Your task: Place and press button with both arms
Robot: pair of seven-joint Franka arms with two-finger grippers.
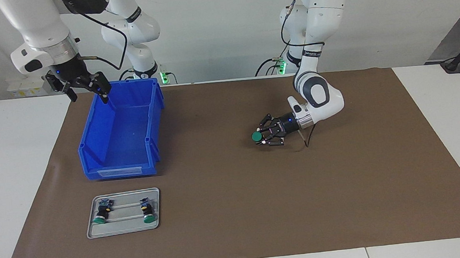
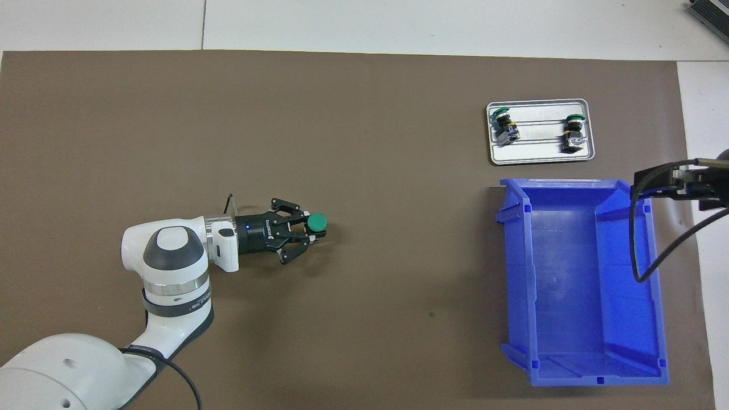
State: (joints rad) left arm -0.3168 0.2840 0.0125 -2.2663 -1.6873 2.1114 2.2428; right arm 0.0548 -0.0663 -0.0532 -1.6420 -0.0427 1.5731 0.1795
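Note:
My left gripper [image 1: 264, 137] lies level, low over the brown mat [image 1: 236, 210], and is opening around a button [image 1: 257, 136] whose green cap points toward the right arm's end of the table. The same gripper [image 2: 307, 226] and button [image 2: 316, 222] show in the overhead view. Two more buttons [image 1: 102, 213] [image 1: 147, 211] lie on a small grey tray [image 1: 125, 226]; they also show in the overhead view [image 2: 504, 122] [image 2: 572, 132]. My right gripper [image 1: 87, 89] hangs open and empty high over the blue bin's end nearest the tray, and it shows at the overhead view's edge [image 2: 678, 182].
An empty blue bin [image 1: 122, 170] stands on the mat toward the right arm's end, with the tray [image 2: 541, 152] just farther from the robots than the bin [image 2: 515, 273]. White table shows around the mat [image 2: 228, 114].

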